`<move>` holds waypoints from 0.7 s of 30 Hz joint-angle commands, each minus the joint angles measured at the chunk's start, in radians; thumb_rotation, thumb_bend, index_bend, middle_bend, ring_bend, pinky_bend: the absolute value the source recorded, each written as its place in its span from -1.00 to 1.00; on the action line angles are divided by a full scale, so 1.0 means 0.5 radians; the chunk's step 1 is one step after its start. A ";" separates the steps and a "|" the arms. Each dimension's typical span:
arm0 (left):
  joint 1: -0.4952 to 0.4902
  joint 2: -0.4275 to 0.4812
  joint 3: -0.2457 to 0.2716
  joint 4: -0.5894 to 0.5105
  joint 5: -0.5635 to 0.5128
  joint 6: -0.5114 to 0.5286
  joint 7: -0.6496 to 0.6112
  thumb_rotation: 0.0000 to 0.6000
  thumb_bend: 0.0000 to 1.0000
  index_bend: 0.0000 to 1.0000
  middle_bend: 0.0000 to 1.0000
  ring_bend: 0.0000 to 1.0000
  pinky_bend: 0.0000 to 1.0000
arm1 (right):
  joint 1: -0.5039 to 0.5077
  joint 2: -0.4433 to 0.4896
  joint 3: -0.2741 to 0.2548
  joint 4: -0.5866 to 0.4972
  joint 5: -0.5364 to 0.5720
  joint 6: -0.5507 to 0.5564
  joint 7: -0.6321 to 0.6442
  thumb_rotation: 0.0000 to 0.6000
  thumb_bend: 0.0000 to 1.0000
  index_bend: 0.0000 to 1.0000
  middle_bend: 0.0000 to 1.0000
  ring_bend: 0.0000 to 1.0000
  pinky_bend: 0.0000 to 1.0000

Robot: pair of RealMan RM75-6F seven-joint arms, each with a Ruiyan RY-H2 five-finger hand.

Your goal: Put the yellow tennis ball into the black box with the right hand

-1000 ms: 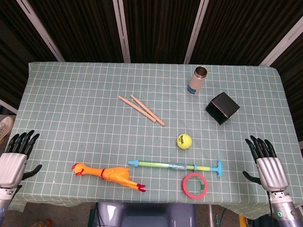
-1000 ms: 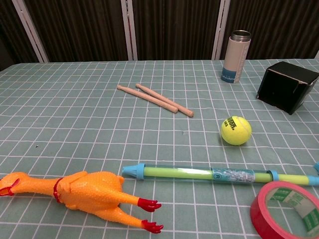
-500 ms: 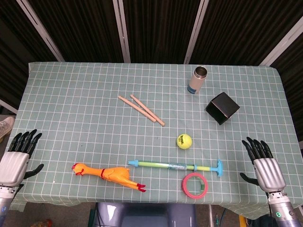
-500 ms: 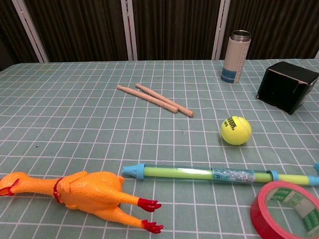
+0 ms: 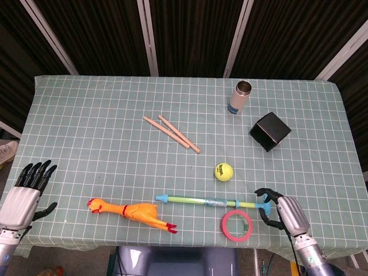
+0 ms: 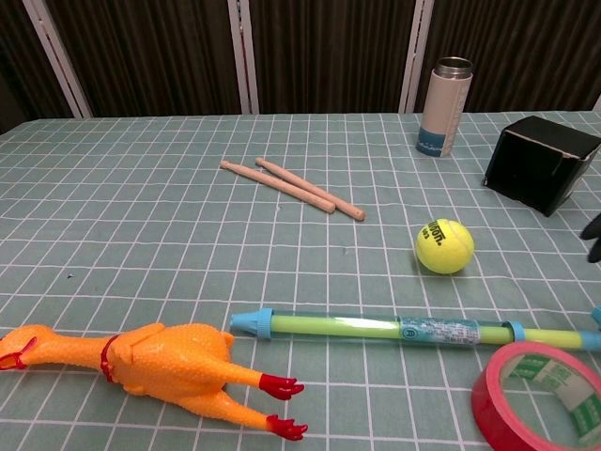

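The right hand [image 5: 286,211] has swung in from the right edge of the table toward the middle; a second ago it lay flat with its fingers stretched out beyond the far right grid squares, and now it sits at the near edge just right of the pink tape ring [image 5: 236,224], beside the blue T-handle end of the green and blue pump tube [image 5: 213,202]. Its dark fingers [image 5: 268,196] are now curled inward rather than straight, with nothing between them. In the chest view only dark fingertips [image 6: 593,235] show at the right border, where none showed before.

The left hand [image 5: 24,197] has barely shifted, a touch farther in at the near left corner, fingers apart and straight, holding nothing.

The yellow tennis ball [image 5: 223,171] has not moved: it lies on the checked tablecloth [image 5: 103,115] right of centre, apart from the hand, just beyond the pump tube. The black box [image 5: 269,131] stays farther back and to the right of the ball, turned at an angle, with the steel bottle [image 5: 241,96] upright behind it to the left. The two wooden sticks [image 5: 171,133] and the rubber chicken [image 5: 133,211] lie as before
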 commanded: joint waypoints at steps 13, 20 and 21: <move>-0.003 0.006 0.008 0.009 0.032 0.020 -0.034 1.00 -0.68 -1.00 -1.00 -1.00 -1.00 | 0.231 -0.290 0.126 -0.301 0.383 -0.395 0.123 1.00 0.01 -0.38 -0.25 -0.11 0.51; 0.005 0.012 0.012 0.022 0.022 0.024 -0.061 1.00 -0.68 -1.00 -1.00 -1.00 -1.00 | 0.359 -0.514 0.253 -0.198 0.690 -0.583 0.041 1.00 0.01 -0.40 -0.25 -0.15 0.50; 0.006 0.013 0.011 0.023 0.019 0.025 -0.066 1.00 -0.68 -1.00 -1.00 -1.00 -1.00 | 0.371 -0.534 0.271 -0.189 0.725 -0.600 0.052 1.00 0.01 -0.41 -0.25 -0.17 0.49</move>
